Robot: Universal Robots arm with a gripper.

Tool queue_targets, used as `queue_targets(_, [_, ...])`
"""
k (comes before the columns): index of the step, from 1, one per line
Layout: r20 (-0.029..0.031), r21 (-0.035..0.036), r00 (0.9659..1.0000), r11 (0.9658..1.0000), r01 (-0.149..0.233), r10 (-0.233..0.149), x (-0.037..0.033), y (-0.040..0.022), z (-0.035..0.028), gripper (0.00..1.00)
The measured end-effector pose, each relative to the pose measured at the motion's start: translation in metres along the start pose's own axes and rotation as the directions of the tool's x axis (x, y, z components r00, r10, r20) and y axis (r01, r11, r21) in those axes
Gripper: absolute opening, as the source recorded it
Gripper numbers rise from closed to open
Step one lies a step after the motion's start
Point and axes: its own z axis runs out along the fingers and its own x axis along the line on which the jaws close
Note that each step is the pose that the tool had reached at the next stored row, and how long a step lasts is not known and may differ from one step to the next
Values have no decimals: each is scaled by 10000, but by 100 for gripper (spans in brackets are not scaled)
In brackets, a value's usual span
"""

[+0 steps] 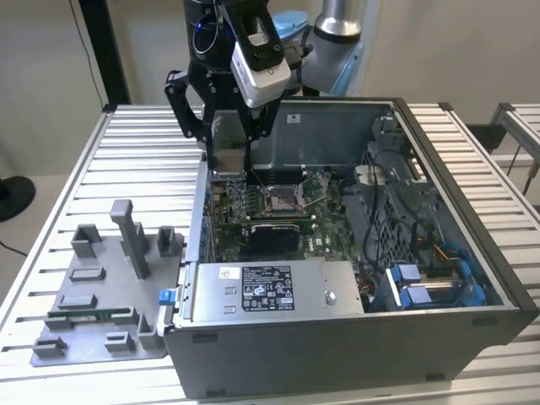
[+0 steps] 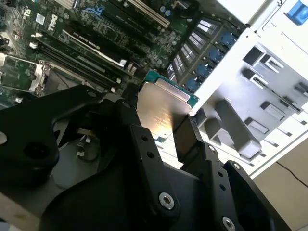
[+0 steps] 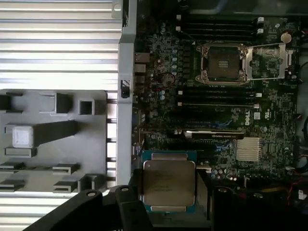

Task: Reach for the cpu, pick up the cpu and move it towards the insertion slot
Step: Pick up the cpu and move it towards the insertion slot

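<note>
Gripper (image 1: 229, 156) pinches the cpu (image 1: 229, 159) by its two edges and carries it in the air, above the far-left corner of the open computer case (image 1: 472, 211) in the exterior view. In the first wrist view, the cpu (image 3: 168, 182) lies flat between the fingers (image 3: 202, 190). The insertion slot (image 1: 283, 198) lies to the exterior view's right of the chip and nearer, on the motherboard (image 3: 211, 125), well apart and uncovered.

The cpu (image 3: 169, 185) shows a brushed, pale metallic face with a green edge. The gripper (image 2: 166, 137) is matt black; the tabletop (image 1: 67, 194) is ribbed, shiny metal.
</note>
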Motion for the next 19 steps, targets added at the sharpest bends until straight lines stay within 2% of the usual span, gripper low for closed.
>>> queue_targets(6, [0, 0, 10000, 10000, 1, -1, -183, 1, 0, 0])
queue_targets(19, [0, 0, 10000, 10000, 3, -3, -721, 5, 0, 0])
